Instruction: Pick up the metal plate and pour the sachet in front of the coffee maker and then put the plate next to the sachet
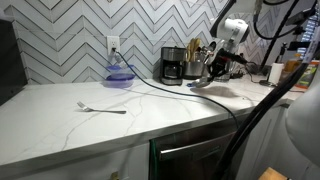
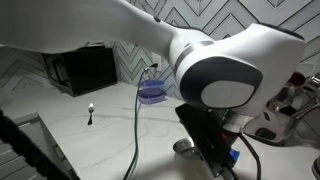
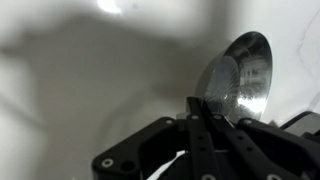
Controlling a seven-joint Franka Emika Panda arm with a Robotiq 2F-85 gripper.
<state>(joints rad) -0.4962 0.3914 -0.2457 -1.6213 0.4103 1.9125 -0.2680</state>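
My gripper (image 3: 200, 110) is shut on the rim of the metal plate (image 3: 242, 78), a shiny grey dish that shows tilted in the wrist view. In an exterior view my gripper (image 1: 213, 71) holds the plate (image 1: 203, 83) low over the counter, just right of the black coffee maker (image 1: 172, 66). In an exterior view the plate (image 2: 184, 147) shows under my gripper (image 2: 207, 150), mostly hidden by the arm. The blue sachet shows on the counter beside my gripper in an exterior view.
A blue-purple bowl (image 1: 119, 75) stands at the back wall and also shows in an exterior view (image 2: 152, 92). A fork (image 1: 101, 107) lies mid-counter. A utensil container (image 1: 194, 55) stands beside the coffee maker. A black cable (image 1: 160, 92) crosses the counter.
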